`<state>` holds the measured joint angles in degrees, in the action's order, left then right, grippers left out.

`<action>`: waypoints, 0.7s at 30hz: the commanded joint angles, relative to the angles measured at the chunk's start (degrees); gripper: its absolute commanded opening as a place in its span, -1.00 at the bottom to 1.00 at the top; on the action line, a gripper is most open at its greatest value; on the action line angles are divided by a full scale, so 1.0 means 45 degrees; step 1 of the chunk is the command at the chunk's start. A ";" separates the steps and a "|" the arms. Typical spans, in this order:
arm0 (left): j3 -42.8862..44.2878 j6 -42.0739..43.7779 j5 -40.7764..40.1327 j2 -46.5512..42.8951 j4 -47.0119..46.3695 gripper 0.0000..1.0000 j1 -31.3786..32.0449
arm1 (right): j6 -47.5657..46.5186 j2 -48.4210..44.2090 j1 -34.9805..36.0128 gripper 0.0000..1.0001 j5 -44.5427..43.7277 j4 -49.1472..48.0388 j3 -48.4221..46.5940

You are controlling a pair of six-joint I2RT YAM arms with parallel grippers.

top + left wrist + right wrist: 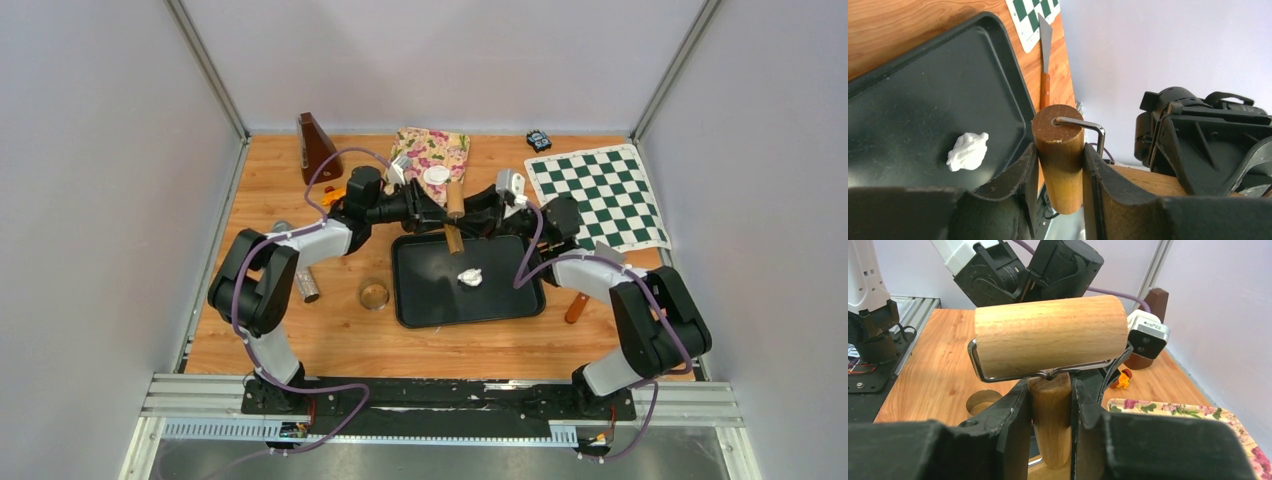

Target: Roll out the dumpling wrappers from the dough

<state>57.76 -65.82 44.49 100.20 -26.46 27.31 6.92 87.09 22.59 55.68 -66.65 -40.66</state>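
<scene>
Closest to the lens, the right gripper [1049,390] is pressed tight on the short handle [1049,415] of a wooden roller [1050,335]. The left gripper [1059,150] pinches the roller's other wooden part, where the metal wire enters it. Both hold it over the far edge of a black tray [430,290]. On the tray lies a lump of white dough [468,276]. One round dumpling wrapper [436,175] rests beyond the tray, on a flowered cloth [445,150] on the tabletop [330,340].
</scene>
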 commanded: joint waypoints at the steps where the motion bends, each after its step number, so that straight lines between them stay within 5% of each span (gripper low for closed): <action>1: 0.0629 0.1297 0.0592 -0.0399 -0.0559 -0.05 -0.0188 | 0.0064 -0.0387 -0.0318 -1.00 0.0236 0.2206 -0.0779; 2: 0.0809 0.1729 0.0726 -0.0484 -0.0320 0.46 -0.0345 | 0.0075 -0.0559 -0.0528 -1.00 0.0394 0.2726 -0.0906; 4: 0.1058 0.2595 0.0781 -0.0838 0.0363 0.89 -0.1022 | -0.0383 -0.0916 -0.0952 -1.00 0.0879 0.3634 -0.0962; 9: 0.2285 0.5847 0.1229 -0.1574 0.3440 1.00 -0.3435 | -0.1430 -0.1718 -0.1412 -1.00 0.1604 0.5854 -0.0443; 13: 0.3288 1.0035 0.0396 -0.1919 0.8820 1.00 -0.4118 | -0.1477 -0.2006 -0.1387 -1.00 0.1474 0.5160 0.0751; 21: 0.2221 1.3687 -0.1247 -0.2016 1.0208 1.00 -0.3953 | -0.0083 -0.1150 -0.1364 -1.00 0.1469 0.2209 0.2584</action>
<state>69.84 -16.34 43.20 90.41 12.05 8.54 3.70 80.77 16.12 61.04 -46.37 -31.35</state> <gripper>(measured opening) 0.998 0.260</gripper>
